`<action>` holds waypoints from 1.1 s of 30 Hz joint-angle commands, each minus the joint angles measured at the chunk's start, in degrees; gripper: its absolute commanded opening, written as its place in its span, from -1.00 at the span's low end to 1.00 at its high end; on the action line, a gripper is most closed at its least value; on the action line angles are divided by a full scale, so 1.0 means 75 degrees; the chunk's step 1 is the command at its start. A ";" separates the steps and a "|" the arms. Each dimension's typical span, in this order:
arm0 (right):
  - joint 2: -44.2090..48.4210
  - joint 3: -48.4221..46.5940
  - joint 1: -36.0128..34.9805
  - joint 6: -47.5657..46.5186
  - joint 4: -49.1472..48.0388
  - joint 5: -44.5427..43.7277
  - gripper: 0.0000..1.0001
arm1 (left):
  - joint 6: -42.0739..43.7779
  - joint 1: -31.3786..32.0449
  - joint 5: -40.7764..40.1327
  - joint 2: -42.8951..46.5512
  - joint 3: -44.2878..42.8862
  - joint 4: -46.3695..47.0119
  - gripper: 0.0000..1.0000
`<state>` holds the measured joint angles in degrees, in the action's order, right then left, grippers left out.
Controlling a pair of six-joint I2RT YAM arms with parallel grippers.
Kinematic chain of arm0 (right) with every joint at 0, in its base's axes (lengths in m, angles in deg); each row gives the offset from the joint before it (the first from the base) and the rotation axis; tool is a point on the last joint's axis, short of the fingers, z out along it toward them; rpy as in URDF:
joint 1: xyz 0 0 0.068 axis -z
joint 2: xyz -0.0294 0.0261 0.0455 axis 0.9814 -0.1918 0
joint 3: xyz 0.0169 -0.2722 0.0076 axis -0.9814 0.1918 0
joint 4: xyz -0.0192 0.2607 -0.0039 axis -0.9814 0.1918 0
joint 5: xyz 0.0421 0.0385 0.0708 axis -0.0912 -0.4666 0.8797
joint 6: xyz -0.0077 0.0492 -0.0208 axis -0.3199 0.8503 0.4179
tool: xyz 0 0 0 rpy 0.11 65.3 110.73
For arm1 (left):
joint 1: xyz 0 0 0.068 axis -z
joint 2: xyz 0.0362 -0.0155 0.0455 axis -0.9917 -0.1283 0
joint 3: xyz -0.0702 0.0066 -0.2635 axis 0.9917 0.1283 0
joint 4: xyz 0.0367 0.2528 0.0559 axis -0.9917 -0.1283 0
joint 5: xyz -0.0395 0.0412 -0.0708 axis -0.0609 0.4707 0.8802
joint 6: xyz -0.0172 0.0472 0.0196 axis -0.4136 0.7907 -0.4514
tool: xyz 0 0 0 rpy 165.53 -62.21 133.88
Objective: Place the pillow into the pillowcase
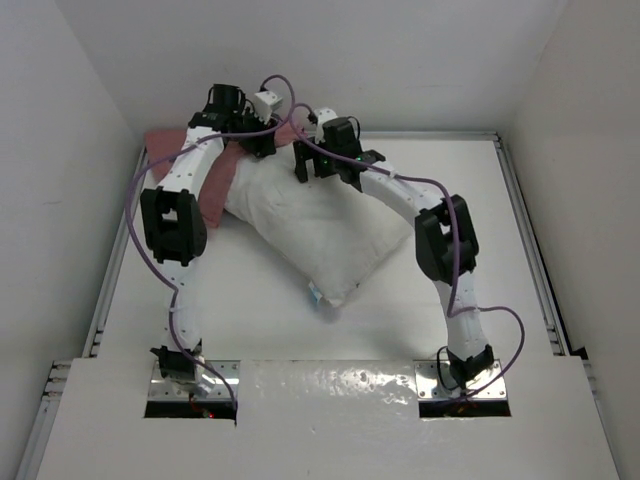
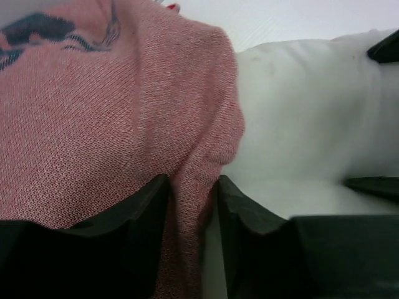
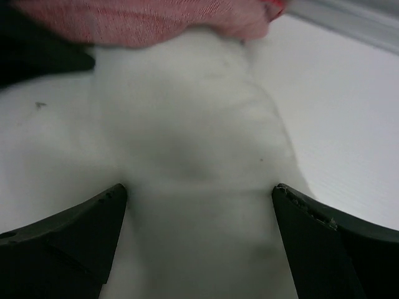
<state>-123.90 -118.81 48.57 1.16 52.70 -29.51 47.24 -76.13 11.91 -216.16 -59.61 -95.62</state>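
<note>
The white pillow (image 1: pixel 330 235) lies slantwise mid-table, its far left end under the pink-red pillowcase (image 1: pixel 218 178). My left gripper (image 1: pixel 262 140) is at that far end. In the left wrist view its jaws (image 2: pixel 192 180) stand partly open. A loose fold of the pillowcase (image 2: pixel 93 112) lies between them, with a sliver of pillow (image 2: pixel 299 112) showing beside the right finger. My right gripper (image 1: pixel 322 168) is just right of it. It is wide open (image 3: pixel 199 188), both fingertips resting on the pillow (image 3: pixel 193 124), and the pillowcase edge (image 3: pixel 156 22) lies just ahead.
The pillow's small blue tag (image 1: pixel 313 295) points toward the near edge. Metal rails (image 1: pixel 525 230) border the white table, with white walls close behind and to both sides. Purple cables (image 1: pixel 150 270) loop off both arms.
</note>
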 commanded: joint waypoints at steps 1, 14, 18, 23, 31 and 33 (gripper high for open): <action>-0.0660 -0.0597 -0.0134 0.0067 0.0503 0.1073 0.98 | -0.0592 -0.0141 -0.0611 0.0442 0.0063 0.0905 -0.34; 0.0505 0.0970 -0.1046 0.1088 -0.2396 0.1872 -1.00 | -0.0269 0.0373 0.3266 0.1649 0.0243 0.0104 -1.00; 0.1751 0.3056 -0.1130 0.1474 -0.6016 0.0466 -1.00 | 0.2415 0.0867 0.3140 0.1592 -0.0405 -0.3025 -1.00; 0.1765 0.3294 -0.1223 0.2083 -0.8776 -0.1194 -1.00 | 0.3872 0.1171 0.3524 0.1638 0.0414 -0.4636 -1.00; 0.1307 0.3866 -0.1085 0.4142 -0.7223 -0.7057 -1.00 | 0.3521 0.1430 0.3750 0.2001 0.0755 -0.4659 -1.00; 0.1447 0.4206 -0.0850 0.5161 -0.6322 -0.7328 -1.00 | 0.3474 0.1406 0.3702 0.2048 0.1012 -0.4659 -1.00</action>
<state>-116.10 -87.58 36.25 27.49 7.24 -63.84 75.21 -68.89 30.31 -205.36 -54.39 -118.70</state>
